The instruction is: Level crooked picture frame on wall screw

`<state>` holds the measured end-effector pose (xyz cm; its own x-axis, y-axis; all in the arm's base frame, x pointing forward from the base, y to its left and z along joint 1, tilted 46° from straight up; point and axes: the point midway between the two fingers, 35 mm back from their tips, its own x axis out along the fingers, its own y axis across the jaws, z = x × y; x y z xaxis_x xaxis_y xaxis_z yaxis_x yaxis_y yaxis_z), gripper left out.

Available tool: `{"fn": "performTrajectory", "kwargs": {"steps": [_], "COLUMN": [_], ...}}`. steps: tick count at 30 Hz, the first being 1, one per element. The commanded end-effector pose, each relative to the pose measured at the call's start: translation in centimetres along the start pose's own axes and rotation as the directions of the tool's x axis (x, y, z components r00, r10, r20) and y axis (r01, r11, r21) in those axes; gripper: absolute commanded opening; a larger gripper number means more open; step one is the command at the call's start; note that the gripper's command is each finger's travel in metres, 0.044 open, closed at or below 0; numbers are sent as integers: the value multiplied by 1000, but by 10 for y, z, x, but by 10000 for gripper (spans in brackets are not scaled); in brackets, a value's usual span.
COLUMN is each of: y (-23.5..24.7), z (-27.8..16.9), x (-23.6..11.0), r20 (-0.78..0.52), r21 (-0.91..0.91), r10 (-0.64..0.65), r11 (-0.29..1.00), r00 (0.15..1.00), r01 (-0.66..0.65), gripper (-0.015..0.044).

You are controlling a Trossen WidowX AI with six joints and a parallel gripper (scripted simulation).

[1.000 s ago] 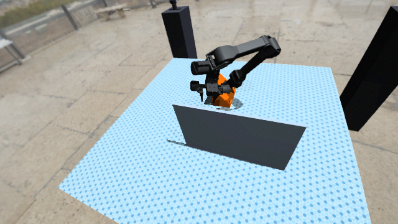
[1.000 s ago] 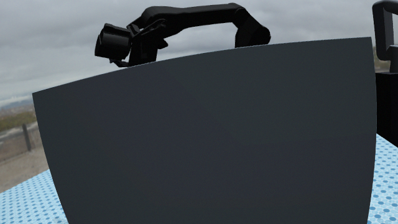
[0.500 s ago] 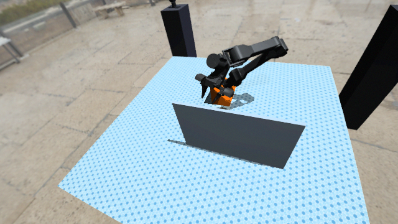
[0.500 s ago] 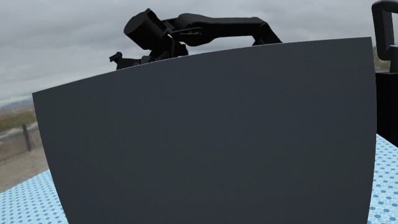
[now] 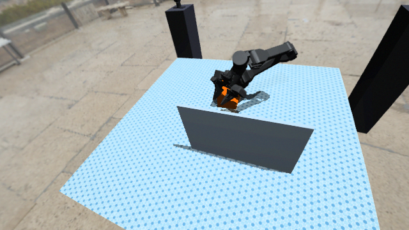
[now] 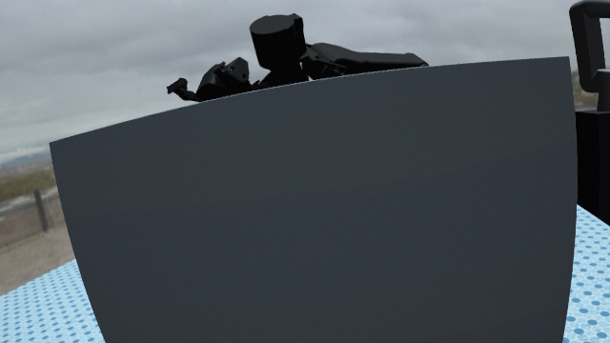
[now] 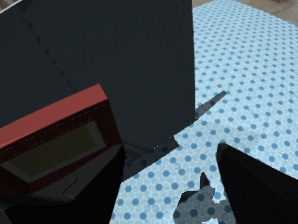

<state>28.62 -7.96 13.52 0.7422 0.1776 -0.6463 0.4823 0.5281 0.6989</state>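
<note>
The gripper sits partly open, its dark fingers spread over the dotted table cover; whether they clamp anything, I cannot tell. Just left in the wrist view hangs the red-edged picture frame, tilted, against the dark wall panel. From above, the arm bends down on the panel's far side.
</note>
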Motion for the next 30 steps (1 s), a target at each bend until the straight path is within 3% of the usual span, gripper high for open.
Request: {"fn": "performTrajectory", "kwargs": {"steps": [1, 13, 20, 30], "y": [27, 53, 62, 63], "z": [-9, -19, -25, -26], "x": [-24, -53, -68, -69], "r20": [230, 365, 403, 405], "r21": [535, 789, 877, 879], "r10": [209, 423, 516, 522], "r11": [789, 332, 20, 3], "r00": [951, 829, 756, 751], "r01": [-303, -517, -481, -476], "gripper": [260, 260, 260, 260]}}
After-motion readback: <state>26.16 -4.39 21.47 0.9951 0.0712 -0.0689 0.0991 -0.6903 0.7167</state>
